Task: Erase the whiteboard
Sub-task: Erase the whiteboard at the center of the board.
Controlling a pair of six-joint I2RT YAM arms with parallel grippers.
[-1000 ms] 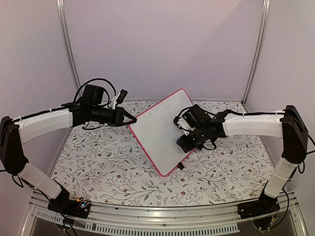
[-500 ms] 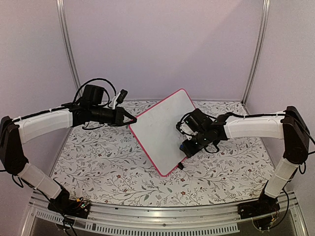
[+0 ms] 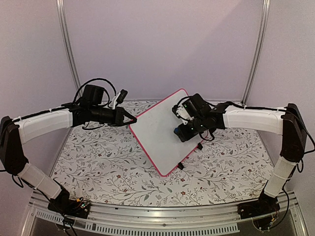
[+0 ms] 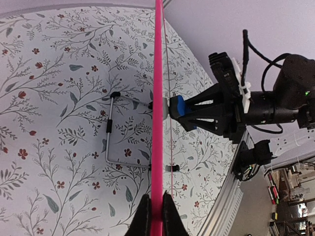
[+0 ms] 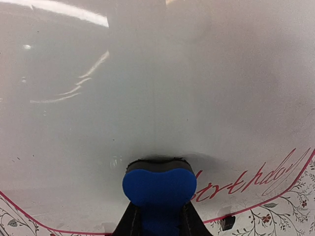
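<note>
The whiteboard [image 3: 156, 133], white with a pink-red frame, stands tilted on edge on the floral table. My left gripper [image 3: 132, 119] is shut on its left frame edge; in the left wrist view the pink edge [image 4: 158, 98] runs between the jaws of the left gripper [image 4: 157, 216]. My right gripper [image 3: 179, 132] is shut on a blue eraser [image 5: 159, 187], whose dark pad is pressed flat against the board face [image 5: 147, 88]. Red handwriting [image 5: 246, 182] lies just right of the eraser, near the board's lower frame. The eraser [image 4: 178, 106] shows touching the board from the side.
A wire stand [image 4: 109, 132] sits on the table behind the board. Black clip feet are along the board's lower right edge. The floral cloth [image 3: 98, 167] covers the table, with walls behind and an aluminium rail [image 3: 157, 216] at the near edge.
My right gripper has slid the eraser over the board face, first slightly down, then up and to the left. The left gripper and the board have stayed still.
</note>
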